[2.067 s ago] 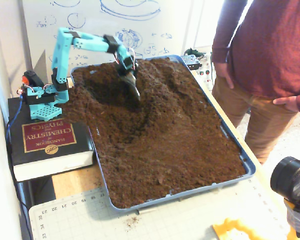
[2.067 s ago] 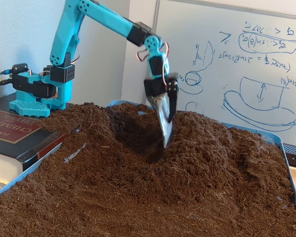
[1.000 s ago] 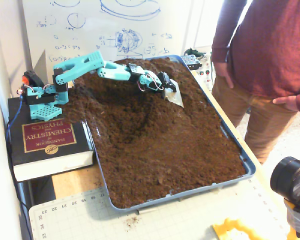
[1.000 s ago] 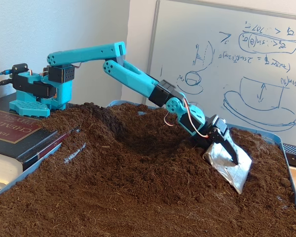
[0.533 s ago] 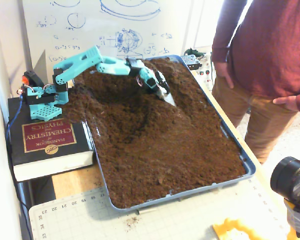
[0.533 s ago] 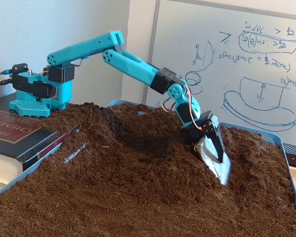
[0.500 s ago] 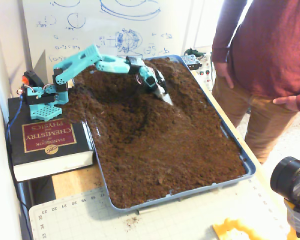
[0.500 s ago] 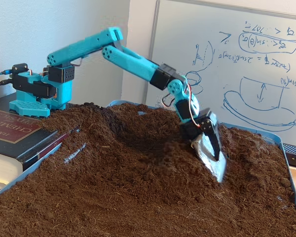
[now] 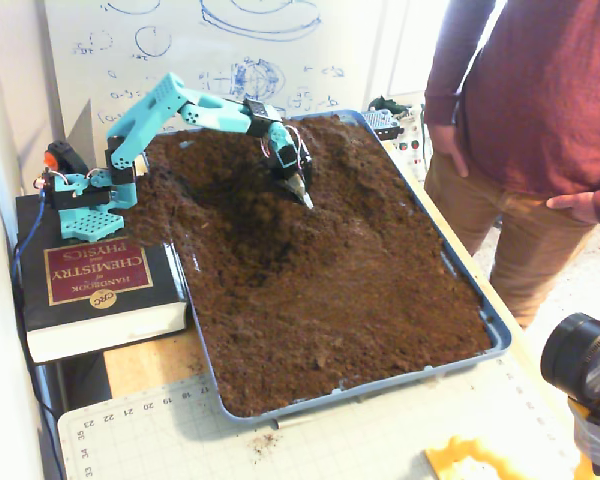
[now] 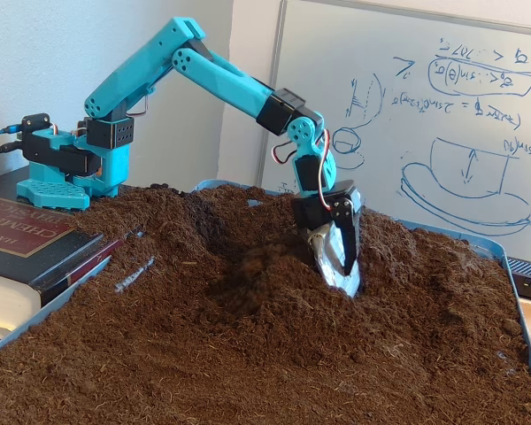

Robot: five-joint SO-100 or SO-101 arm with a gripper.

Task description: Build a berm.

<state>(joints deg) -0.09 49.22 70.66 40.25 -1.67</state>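
My teal arm reaches over a blue tray (image 9: 499, 337) full of dark brown soil. The gripper (image 9: 304, 199) (image 10: 346, 281) points down with its tip dug into the soil; its black finger lies flat against a silver foil-covered blade, shut, with nothing held. The berm (image 9: 348, 205) is a raised ridge of loose soil curving from the tray's back right toward the middle, just right of the gripper. In a fixed view from low down, that ridge (image 10: 429, 266) rises right of the gripper, and a fresh dark clump (image 10: 252, 266) is heaped at its left. A hollow (image 9: 225, 195) lies between gripper and arm base.
A thick book (image 9: 95, 285) lies beside the arm base (image 9: 80, 200), left of the tray. A person (image 9: 540, 120) stands close to the tray's right edge. A whiteboard (image 10: 425, 106) is behind, and a camera (image 9: 585, 370) and cutting mat (image 9: 160, 430) are at the front.
The arm has pulled back from its stretch to the right. The gripper swung from lying flat on the ridge to pointing down, dragging soil left toward the hollow and heaping a clump there.
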